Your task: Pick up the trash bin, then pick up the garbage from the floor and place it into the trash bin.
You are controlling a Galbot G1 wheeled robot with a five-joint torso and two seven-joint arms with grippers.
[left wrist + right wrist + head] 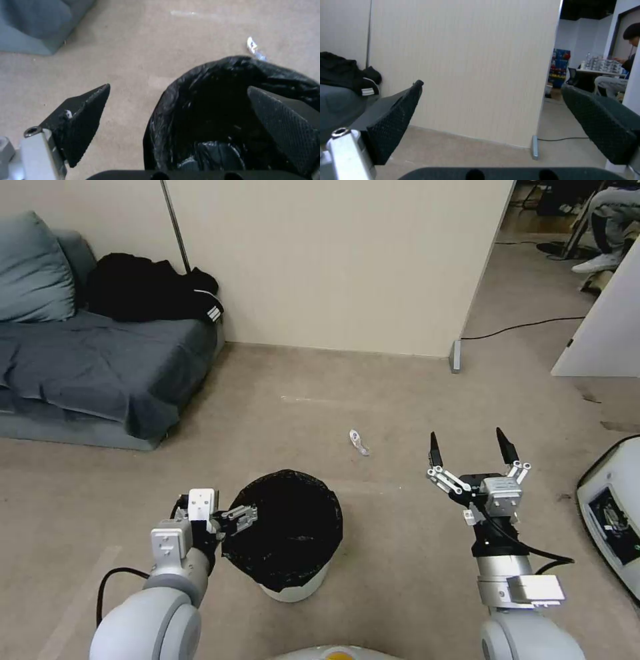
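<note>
Near centre on the floor, the trash bin [293,540] stands. My left end effector [180,110] is spread wide astride its left rim, not clamped: bin pickup in hand. Next, I'd close on the rim. Right end effector [472,447] waits wide, raised. Garbage [359,441] lies beyond.

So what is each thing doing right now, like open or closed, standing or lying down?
Trash bin: upright on the floor, open top, black liner inside.
Left gripper: open, one finger inside the bin's rim, one outside.
Right gripper: open, empty, held above the floor.
Garbage: one small wrapper lying on the floor beyond the bin.
</note>
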